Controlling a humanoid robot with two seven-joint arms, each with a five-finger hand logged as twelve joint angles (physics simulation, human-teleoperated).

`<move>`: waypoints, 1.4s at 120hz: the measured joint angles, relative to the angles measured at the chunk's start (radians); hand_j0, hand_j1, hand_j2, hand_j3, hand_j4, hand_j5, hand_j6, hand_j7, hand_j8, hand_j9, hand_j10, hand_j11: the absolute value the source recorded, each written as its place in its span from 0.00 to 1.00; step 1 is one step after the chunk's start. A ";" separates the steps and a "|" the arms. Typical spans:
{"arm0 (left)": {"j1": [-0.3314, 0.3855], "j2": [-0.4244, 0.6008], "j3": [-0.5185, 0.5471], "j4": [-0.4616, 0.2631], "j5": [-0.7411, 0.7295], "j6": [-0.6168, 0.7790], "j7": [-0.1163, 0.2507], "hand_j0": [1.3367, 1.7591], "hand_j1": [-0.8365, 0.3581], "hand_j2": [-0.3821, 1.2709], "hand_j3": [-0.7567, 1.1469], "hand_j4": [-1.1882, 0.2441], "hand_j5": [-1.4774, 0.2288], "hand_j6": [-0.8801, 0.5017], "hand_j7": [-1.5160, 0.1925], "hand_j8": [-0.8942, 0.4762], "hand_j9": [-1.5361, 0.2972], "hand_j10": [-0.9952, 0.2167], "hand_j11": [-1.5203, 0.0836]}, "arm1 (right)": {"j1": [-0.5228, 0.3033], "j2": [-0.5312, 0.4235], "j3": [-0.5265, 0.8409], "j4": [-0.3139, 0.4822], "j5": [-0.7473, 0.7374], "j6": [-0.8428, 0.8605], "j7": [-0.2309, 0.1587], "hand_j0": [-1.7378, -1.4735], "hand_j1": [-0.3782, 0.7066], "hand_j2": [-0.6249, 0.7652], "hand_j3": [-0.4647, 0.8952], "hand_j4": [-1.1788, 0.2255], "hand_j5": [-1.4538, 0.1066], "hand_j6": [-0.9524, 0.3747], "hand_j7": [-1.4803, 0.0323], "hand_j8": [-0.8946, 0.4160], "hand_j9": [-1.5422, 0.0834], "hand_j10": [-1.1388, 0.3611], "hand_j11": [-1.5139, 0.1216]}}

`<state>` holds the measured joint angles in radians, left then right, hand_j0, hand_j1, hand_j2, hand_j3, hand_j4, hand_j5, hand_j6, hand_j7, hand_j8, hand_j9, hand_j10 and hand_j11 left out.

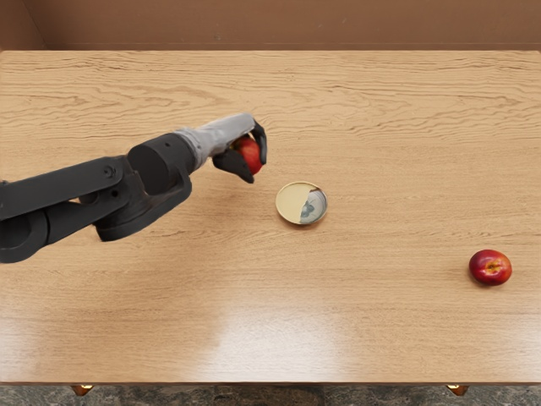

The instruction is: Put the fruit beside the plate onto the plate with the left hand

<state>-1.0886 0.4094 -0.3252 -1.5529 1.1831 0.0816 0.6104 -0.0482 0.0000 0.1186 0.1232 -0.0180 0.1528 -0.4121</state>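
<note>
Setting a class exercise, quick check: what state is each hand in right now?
Left hand: closed, holding the red fruit.
Right hand: not in view, so it cannot be told.

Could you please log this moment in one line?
left hand: shut on red fruit, left of plate | plate: no fruit yet | second fruit: far right

A glossy wooden table [338,321] fronts a brown wall [287,21], above grey floor [254,396].
</note>
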 joint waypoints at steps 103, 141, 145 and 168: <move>-0.015 -0.216 0.014 0.138 -0.034 -0.041 0.001 0.72 0.32 0.50 0.40 0.24 0.20 0.47 0.20 0.54 0.19 0.47 0.22 | 0.002 0.000 -0.002 0.000 -0.002 -0.001 0.001 0.30 0.03 0.45 0.34 0.84 0.93 0.72 0.98 0.68 0.95 0.76 0.93; -0.016 -0.236 0.012 0.171 -0.034 -0.034 -0.001 0.74 0.34 0.49 0.40 0.32 0.33 0.39 0.33 0.46 0.30 0.42 0.34 | 0.007 0.000 -0.002 0.001 -0.002 -0.001 0.001 0.30 0.03 0.45 0.34 0.84 0.93 0.72 0.98 0.68 0.95 0.76 0.93; -0.016 -0.236 0.011 0.171 -0.035 -0.033 -0.001 0.74 0.34 0.51 0.40 0.35 0.35 0.38 0.36 0.45 0.33 0.41 0.38 | 0.007 0.000 -0.002 0.001 -0.002 -0.001 0.001 0.30 0.03 0.45 0.34 0.84 0.93 0.72 0.98 0.68 0.95 0.76 0.93; -0.016 -0.247 0.001 0.172 -0.037 -0.015 0.000 0.75 0.54 0.39 0.40 0.53 0.54 0.42 0.55 0.41 0.52 0.44 0.59 | 0.007 0.000 -0.002 0.001 -0.002 -0.001 0.001 0.30 0.03 0.45 0.34 0.84 0.93 0.72 0.98 0.68 0.95 0.76 0.93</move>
<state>-1.1045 0.1621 -0.3239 -1.3808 1.1461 0.0665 0.6107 -0.0414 0.0000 0.1166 0.1241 -0.0199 0.1519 -0.4112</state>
